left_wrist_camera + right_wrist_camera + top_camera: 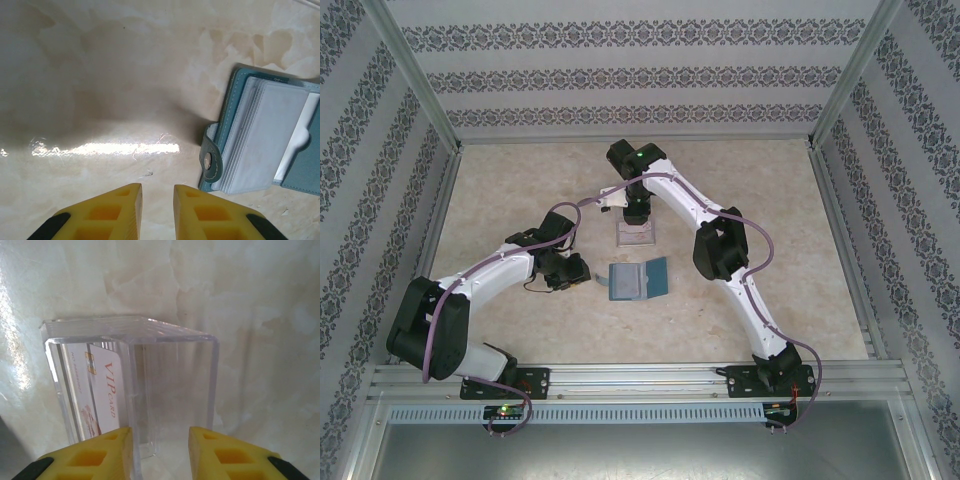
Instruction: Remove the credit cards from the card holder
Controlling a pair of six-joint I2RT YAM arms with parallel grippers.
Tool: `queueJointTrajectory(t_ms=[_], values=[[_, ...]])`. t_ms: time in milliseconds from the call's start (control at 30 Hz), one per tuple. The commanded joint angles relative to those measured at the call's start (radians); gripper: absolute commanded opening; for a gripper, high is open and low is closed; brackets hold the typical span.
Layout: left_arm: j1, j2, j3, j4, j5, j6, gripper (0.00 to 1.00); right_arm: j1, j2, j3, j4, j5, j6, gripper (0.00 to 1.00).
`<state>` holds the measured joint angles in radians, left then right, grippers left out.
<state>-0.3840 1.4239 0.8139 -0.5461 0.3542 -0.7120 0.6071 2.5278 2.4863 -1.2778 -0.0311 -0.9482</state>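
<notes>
The pale marbled table carries everything. The left arm reaches in from the near left and the right arm bends in from the near right to the middle.

The clear tray stands near the table's centre, directly under the right gripper. That gripper's yellow fingers are parted above the tray's far part with nothing clamped between them.

The teal card holder lies opened flat just on the near side of the tray and apart from it. The left gripper hovers over bare table beside the holder's left edge, its jaws set narrowly apart and empty.

A pale card printed "VIP CARD" leans in the tray's near compartment. The holder's stacked sleeves face up, and its snap tab sticks out toward the left gripper.
</notes>
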Motion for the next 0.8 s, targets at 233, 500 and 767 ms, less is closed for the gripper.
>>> queueJointTrajectory(t_ms=[233,500,767], values=[[0.012,-0.034,0.017,-0.035,-0.015,-0.009,0.23,0.017,-0.118,-0.058,-0.001,-0.010,0.026,0.35],[0.008,-0.042,0.067,-0.033,0.008,-0.005,0.22,0.007,-0.235,-0.167,0.119,-0.039,0.255,0.34],[-0.038,0.046,0.155,0.015,0.057,-0.007,0.20,-0.021,-0.460,-0.504,0.392,-0.132,0.736,0.33]])
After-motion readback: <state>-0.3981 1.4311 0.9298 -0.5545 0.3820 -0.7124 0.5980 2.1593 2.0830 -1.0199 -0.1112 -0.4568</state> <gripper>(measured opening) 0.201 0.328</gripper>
